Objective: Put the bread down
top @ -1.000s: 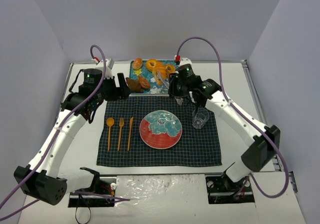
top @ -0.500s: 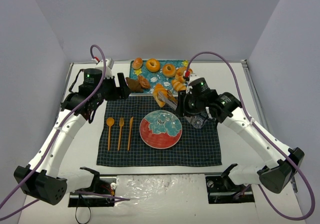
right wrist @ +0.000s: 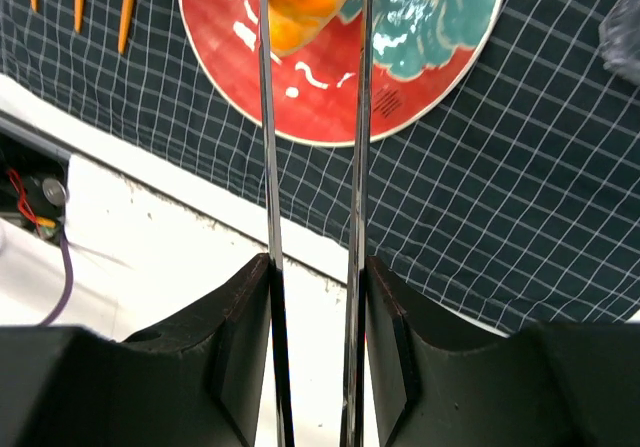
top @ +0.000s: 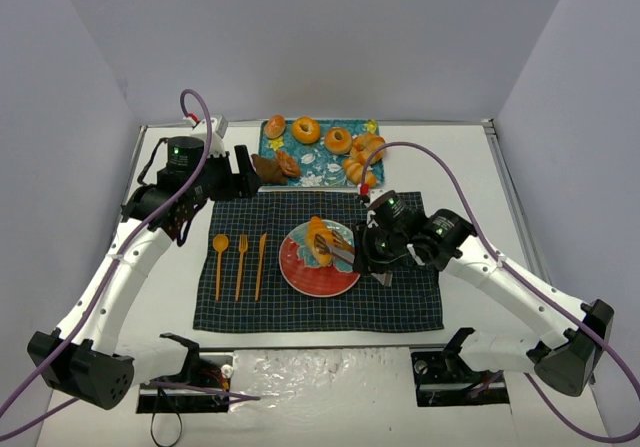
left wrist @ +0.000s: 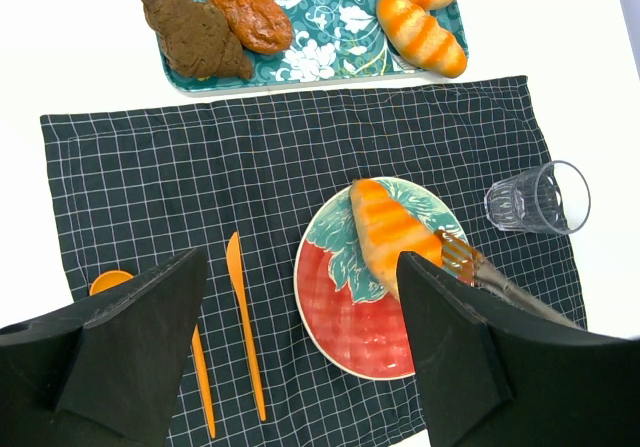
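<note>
Holding the bread (top: 320, 240) between the tips of metal tongs (right wrist: 268, 167), your right claw (right wrist: 315, 347) is closed down on the tong handles, with the two arms squeezed almost parallel. The bread is over the far half of the plate (top: 305, 275), across the teal part. You can't tell from these views whether it rests on the plate or hangs just off it. The left claw (left wrist: 300, 267) is spread wide with nothing in it, hovering off the plate's far-left side, near the tray (left wrist: 330, 52).

Handling, as a judgement: the bread is light and soft and will crush easily. The ridged crust gives the tips some bite, but the tapered ends will pivot. The tips look to bite nearer its near end than its thick middle, so expect it to swing; the middle is the better hold. Go gentle on the squeeze. To release, lower until it's plainly on the plate, then ease the claw so the tongs spring apart, no dragging. Mind the glass (left wrist: 538, 197) just off the plate's right rim on the placemat.
</note>
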Controlling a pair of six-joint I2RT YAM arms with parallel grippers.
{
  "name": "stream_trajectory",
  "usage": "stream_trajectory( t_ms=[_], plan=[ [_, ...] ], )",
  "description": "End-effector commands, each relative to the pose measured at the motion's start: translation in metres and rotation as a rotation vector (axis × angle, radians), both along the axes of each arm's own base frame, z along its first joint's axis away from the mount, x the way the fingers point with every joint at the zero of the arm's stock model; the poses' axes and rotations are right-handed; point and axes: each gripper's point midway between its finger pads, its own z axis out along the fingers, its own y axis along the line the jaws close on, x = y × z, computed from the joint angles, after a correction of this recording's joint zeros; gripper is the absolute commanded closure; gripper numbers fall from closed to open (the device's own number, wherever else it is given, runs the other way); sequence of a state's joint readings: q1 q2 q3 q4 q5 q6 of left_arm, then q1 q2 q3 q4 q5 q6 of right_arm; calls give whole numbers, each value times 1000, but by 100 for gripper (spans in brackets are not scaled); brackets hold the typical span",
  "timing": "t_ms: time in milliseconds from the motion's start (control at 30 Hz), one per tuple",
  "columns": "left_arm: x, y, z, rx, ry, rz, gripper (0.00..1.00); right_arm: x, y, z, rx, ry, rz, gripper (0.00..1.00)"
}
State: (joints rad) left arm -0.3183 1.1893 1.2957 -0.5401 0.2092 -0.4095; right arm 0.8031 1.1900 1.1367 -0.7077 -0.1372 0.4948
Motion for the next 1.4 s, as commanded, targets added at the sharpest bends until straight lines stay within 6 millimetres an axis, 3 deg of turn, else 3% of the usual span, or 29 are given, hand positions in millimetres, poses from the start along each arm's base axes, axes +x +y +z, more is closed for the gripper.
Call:
stream_trajectory(
  t_ms=[0,133,500,933,1367],
  plan=[
    [4,-2,37,-49,-112,-3,27,-7,9,0,16,-3,14,100],
    [4,-3,35,-49,-107,-2,27,-11,9,-10,-14,10,17,100],
    [5,-3,34,-47,-106,-3,27,-11,4,-23,-61,10,-7,76],
    [6,-3,32,-46,-101,-1,27,-12,7,-20,-53,8,8,58],
    [5,-2,33,-44,-105,-1,27,-9,11,-7,-39,-9,8,57]
  ],
)
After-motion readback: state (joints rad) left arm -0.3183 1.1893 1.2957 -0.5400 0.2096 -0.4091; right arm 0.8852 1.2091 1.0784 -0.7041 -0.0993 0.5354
